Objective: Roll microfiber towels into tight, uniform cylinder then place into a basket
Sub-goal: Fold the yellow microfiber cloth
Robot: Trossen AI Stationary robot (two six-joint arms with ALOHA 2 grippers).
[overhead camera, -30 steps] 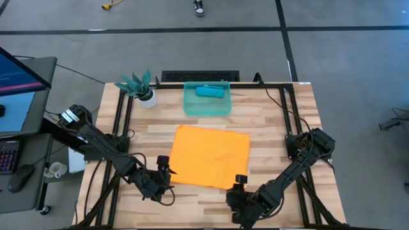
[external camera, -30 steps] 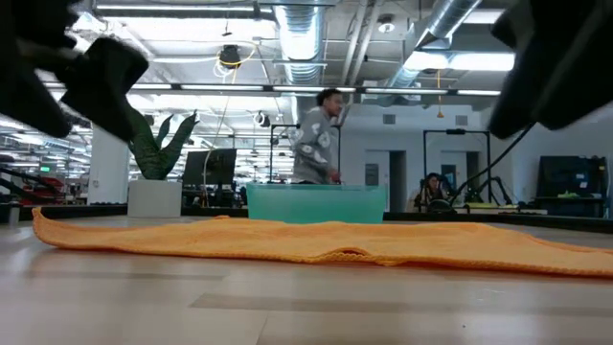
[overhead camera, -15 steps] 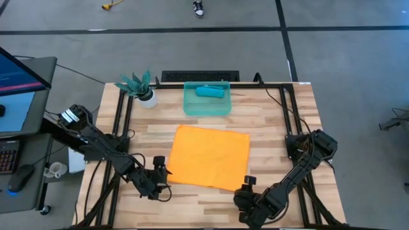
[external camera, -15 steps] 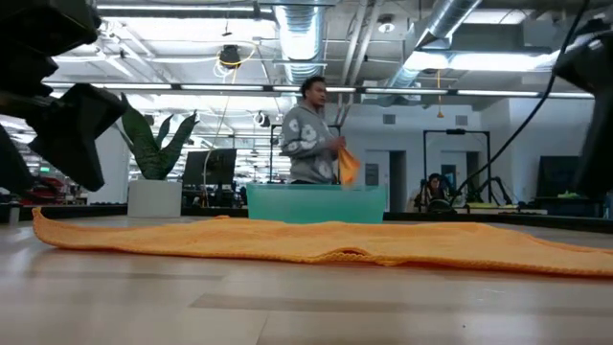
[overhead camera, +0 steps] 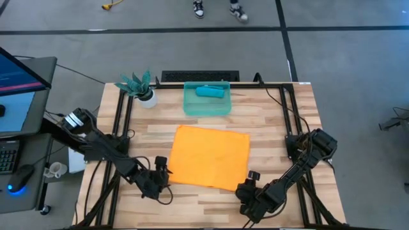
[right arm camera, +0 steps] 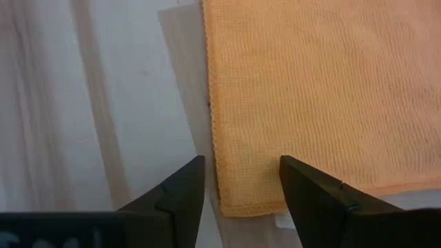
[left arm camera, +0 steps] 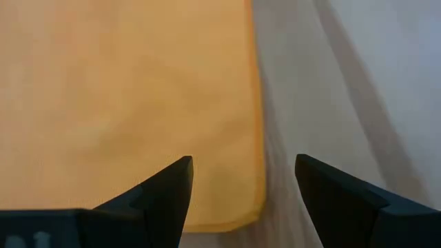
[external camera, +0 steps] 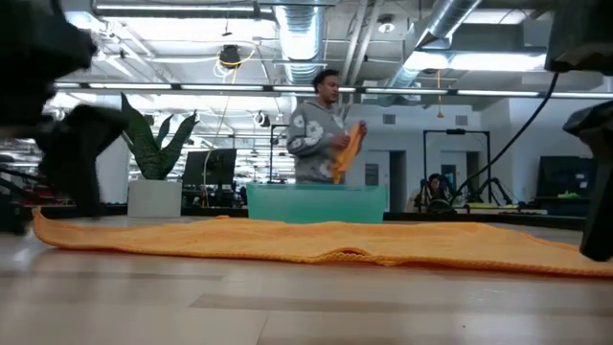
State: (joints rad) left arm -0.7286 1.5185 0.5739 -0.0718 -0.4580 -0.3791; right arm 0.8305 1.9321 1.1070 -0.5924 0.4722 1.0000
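Both grippers, left point(overhead camera: 163, 170) and right point(overhead camera: 251, 179), hover with fingers open and empty over the orange towel's point(overhead camera: 211, 156) near corners; pinch both corners evenly so the roll starts straight.

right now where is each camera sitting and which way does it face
High view: above the table, looking straight down; shows both arms, the left gripper and right gripper at the near corners of the orange towel, the basket beyond.
Low view: at tabletop height, looking level across the orange towel toward the basket and room; dark arm parts at both edges.
Left wrist view: over a towel corner, its own open fingers showing.
Right wrist view: likewise, fingers open.
All four share the orange towel.
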